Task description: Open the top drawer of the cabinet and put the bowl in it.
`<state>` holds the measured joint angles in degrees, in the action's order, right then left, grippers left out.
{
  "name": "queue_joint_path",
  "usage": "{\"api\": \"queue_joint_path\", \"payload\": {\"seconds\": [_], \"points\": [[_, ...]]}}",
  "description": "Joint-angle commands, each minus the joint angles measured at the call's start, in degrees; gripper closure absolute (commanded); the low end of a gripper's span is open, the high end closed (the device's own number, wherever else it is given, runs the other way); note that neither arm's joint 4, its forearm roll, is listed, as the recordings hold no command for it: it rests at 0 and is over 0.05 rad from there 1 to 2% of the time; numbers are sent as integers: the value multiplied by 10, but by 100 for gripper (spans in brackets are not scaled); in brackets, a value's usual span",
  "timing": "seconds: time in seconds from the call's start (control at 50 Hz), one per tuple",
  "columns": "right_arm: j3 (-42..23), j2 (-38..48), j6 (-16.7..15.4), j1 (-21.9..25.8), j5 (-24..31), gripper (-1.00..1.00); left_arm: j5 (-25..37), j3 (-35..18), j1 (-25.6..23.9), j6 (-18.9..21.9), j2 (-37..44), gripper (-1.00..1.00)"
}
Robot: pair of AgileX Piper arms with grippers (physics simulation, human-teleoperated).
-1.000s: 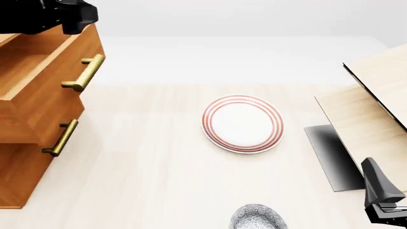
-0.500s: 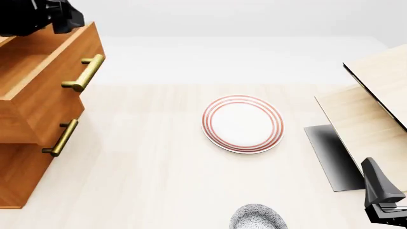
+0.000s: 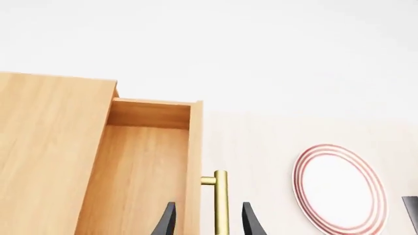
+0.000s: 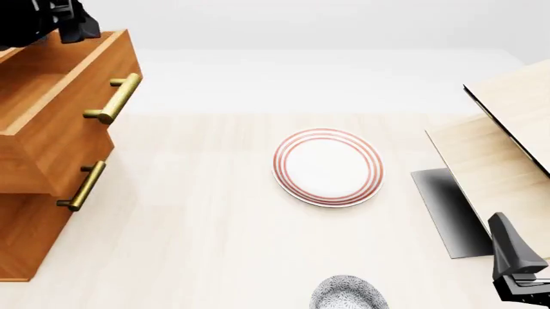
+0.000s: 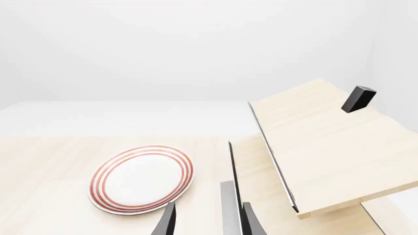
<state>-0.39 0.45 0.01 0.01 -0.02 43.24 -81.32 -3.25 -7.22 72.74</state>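
The cabinet (image 4: 35,212) stands at the left edge. Its top drawer (image 4: 60,109) is pulled out, and its bare wooden inside (image 3: 140,181) shows in the left wrist view. My left gripper (image 4: 69,26) hovers above the drawer's far end, open and holding nothing. Seen from the left wrist, my left gripper (image 3: 209,224) has its dark fingers on either side of the brass handle (image 3: 222,203), which lies below them. The speckled bowl (image 4: 348,295) sits at the near table edge. My right gripper (image 4: 514,257) rests low at the right, and the right wrist view shows it (image 5: 207,224) open and empty.
A flat white plate with red rings (image 4: 328,166) lies mid-table, beyond the bowl. A pale light-wood structure (image 4: 507,141) with a dark panel rises at the right, a small black block (image 5: 359,98) on it. The second drawer's handle (image 4: 84,187) juts out below the top drawer.
My left gripper has drawn back to the left and slightly up, away from the top drawer's handle. The drawer stays pulled out. The right arm, bowl and plate are unmoved.
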Motion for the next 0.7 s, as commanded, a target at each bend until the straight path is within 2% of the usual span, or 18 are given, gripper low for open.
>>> {"api": "queue_joint_path", "payload": {"seconds": [0.02,0.14,0.16,0.18,0.22,0.26,0.36,0.38,0.7], "points": [[1,-1,0,0,0,-100,34,-18,7,4,15,-100],[1,-1,0,0,0,-100,49,-25,8,8,12,-100],[1,-1,0,0,0,-100,56,-26,11,21,17,-100],[1,-1,0,0,0,-100,54,-28,8,12,14,-100],[1,-1,0,0,0,-100,58,-30,12,19,12,-100],[1,-1,0,0,0,-100,60,-32,-5,4,24,-100],[1,-1,0,0,0,-100,68,-26,6,17,23,-100],[1,-1,0,0,0,-100,67,-27,-5,9,28,-100],[1,-1,0,0,0,-100,56,-4,-6,5,32,-100]]}}
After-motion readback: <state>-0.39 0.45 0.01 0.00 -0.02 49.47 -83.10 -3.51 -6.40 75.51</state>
